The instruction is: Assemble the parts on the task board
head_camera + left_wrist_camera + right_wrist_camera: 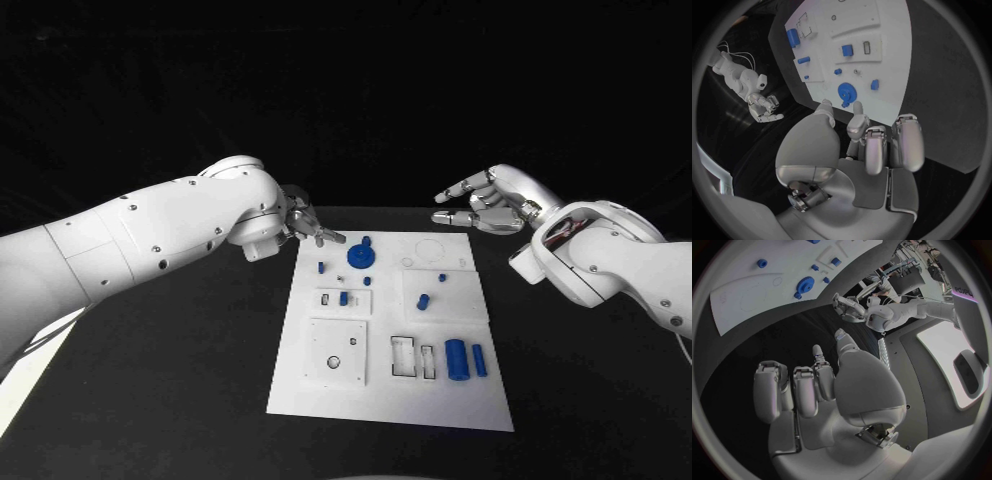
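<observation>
Flanking the task board's [389, 405] far edge, both hands empty.

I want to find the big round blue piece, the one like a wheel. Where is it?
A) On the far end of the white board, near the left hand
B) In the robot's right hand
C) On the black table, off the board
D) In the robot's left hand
A: the round blue piece lies on the white task board at its far end, just beyond the left hand, and neither that hand nor the right hand holds anything.
</observation>
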Motion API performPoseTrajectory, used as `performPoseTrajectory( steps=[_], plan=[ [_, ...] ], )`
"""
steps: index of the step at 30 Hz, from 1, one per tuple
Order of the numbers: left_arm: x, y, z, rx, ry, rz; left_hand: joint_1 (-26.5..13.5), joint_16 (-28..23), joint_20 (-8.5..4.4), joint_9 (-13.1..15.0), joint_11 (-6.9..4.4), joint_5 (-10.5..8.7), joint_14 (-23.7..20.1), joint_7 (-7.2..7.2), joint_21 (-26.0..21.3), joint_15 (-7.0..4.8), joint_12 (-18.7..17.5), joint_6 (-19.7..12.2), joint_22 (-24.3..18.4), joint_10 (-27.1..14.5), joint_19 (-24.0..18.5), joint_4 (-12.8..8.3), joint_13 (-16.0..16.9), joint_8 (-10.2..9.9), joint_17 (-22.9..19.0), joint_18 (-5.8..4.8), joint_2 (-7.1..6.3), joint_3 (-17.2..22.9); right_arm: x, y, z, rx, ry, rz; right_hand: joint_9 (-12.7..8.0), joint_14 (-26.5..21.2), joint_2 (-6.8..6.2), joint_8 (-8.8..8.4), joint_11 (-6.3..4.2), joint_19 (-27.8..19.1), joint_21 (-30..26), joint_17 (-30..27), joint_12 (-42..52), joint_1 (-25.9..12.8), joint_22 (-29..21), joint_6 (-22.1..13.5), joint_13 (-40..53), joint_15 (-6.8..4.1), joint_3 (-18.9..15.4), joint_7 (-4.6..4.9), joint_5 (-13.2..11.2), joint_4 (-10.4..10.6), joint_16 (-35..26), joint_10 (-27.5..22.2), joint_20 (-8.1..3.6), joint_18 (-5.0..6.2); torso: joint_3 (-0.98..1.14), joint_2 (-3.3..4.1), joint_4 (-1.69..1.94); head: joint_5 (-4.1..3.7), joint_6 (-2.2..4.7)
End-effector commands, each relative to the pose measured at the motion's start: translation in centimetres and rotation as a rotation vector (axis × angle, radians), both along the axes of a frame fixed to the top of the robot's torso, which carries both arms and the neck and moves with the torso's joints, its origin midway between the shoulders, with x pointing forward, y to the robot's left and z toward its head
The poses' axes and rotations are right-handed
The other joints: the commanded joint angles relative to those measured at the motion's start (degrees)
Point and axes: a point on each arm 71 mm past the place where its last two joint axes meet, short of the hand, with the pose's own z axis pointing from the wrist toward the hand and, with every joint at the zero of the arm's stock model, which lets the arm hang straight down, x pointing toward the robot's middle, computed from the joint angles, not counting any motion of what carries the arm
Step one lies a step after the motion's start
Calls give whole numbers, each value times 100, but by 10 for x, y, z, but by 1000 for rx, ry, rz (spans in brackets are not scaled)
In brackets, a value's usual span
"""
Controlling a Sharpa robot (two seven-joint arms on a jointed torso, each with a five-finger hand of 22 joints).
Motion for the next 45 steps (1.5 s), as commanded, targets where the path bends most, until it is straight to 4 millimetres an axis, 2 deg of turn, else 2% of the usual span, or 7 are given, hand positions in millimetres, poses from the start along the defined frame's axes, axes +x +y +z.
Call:
performPoseTrajectory(
  steps=[1,6,8,15,27,39,45],
  plan=[
    [10,5,1,54,32,-25,45,17,36,-21,-4,19,593,10,-20,45,-13,-20,-11,-28,119,3,-6,-31,1507,17,16,-31,0,2,-1,-1,7,14,8,471,5,27,7,-43,-24,994,-11,13,0,-15,681,-3,-35,-12,10,4,-28,-44,-10,106,7,7,-9,23,18],
    [24,11,1,94,23,5,86,17,48,-84,-10,10,593,-3,5,46,79,90,30,41,136,4,80,-43,1507,11,61,-66,1,3,-1,0,8,16,8,471,5,27,7,-43,-24,994,-11,13,0,-15,681,-3,-35,-12,10,4,-28,-44,-10,106,-10,11,2,11,19],
    [29,11,-3,110,35,7,88,17,44,-142,-29,1,593,-27,31,33,158,204,70,114,152,6,161,-54,1507,5,99,-106,1,4,-2,1,8,18,8,471,11,29,7,-42,-24,996,-7,20,2,-13,683,-3,-34,-13,7,2,-27,-42,-10,105,-6,6,11,3,24],
    [35,11,-23,133,80,12,103,17,30,-211,-54,0,593,-57,60,14,214,330,117,169,170,5,216,-68,1507,-4,166,-142,1,6,-2,2,10,24,9,472,16,30,6,-41,-23,1001,-3,27,4,-11,686,-4,-33,-13,6,0,-24,-39,-10,105,-9,9,4,18,9],
    [35,6,-46,128,130,4,126,17,9,-263,-84,3,593,-91,108,-10,269,453,188,224,195,0,273,-67,1507,-19,264,-163,2,7,-3,1,12,27,9,472,23,31,6,-42,-25,998,-5,37,1,-10,684,-4,-32,-14,5,-3,-26,-40,-11,105,-3,2,6,16,-30],
    [32,3,-53,131,172,-17,225,17,-8,-309,-102,9,593,-111,126,-27,280,517,219,244,203,-16,284,-82,1507,-25,364,-144,2,8,-3,-4,9,30,10,472,31,32,5,-42,-25,997,-3,49,2,-8,685,-5,-31,-14,5,-7,-27,-39,-11,105,6,0,6,30,-38],
    [31,2,-54,127,176,-22,274,17,-13,-325,-106,10,593,-115,133,-31,285,533,231,251,207,-22,289,-90,1507,-27,391,-133,2,8,-3,-5,10,30,10,472,31,32,5,-42,-25,997,-3,49,2,-8,685,-5,-31,-14,5,-7,-27,-39,-11,105,0,-1,7,35,-45]
  ],
)
